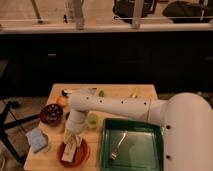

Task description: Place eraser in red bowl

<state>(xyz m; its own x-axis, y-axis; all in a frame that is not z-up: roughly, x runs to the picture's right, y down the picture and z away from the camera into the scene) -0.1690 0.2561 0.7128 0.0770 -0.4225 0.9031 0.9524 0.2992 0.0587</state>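
The red bowl (81,154) sits at the table's front left, shallow and orange-red. Inside it lies the eraser (70,149), a pale beige block tilted toward the bowl's left side. My gripper (74,138) hangs at a slant over the bowl at the end of the white arm (115,106), its tip right at the eraser's upper end. The arm's wrist hides the bowl's back rim.
A dark maroon bowl (51,113) stands left of the arm. A light blue sponge (38,139) lies at the table's left edge. A green tray (131,148) holding a fork (117,148) fills the front right. Small items lie along the back edge, a green cup (93,120) beside the wrist.
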